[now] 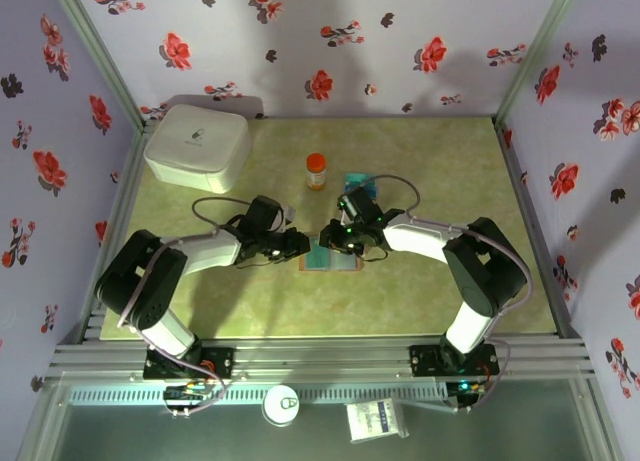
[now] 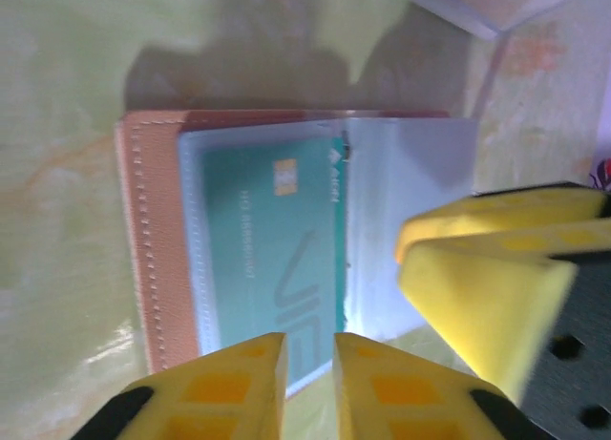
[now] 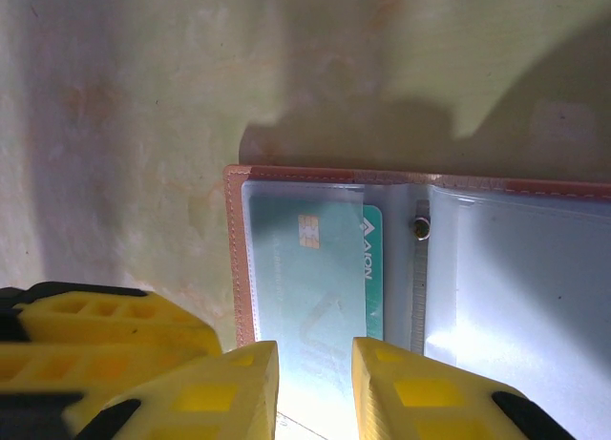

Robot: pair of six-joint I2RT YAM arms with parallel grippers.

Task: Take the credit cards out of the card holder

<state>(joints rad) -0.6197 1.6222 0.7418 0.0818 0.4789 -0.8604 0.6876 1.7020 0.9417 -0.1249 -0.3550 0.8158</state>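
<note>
Left gripper (image 2: 310, 354) is at the bottom edge of its wrist view. Its fingers are almost together with a thin gap, right at the lower end of the teal card (image 2: 277, 249). Can't tell if it's pinching.

Right gripper (image 3: 315, 359) is bottom centre in its own view, fingers slightly apart over the clear sleeve (image 3: 516, 287). Grip or just a press, can't tell.

Card holder (image 1: 330, 259) lies open and flat mid-table in the top view, between both wrists. The card is in its pocket, left of centre in the left wrist view, about the middle of the right one.

Reads as the grasp step on that card. Next: make sure the pinch is on the card, not the sleeve film, then pull straight along the pocket with the holder pinned.
</note>
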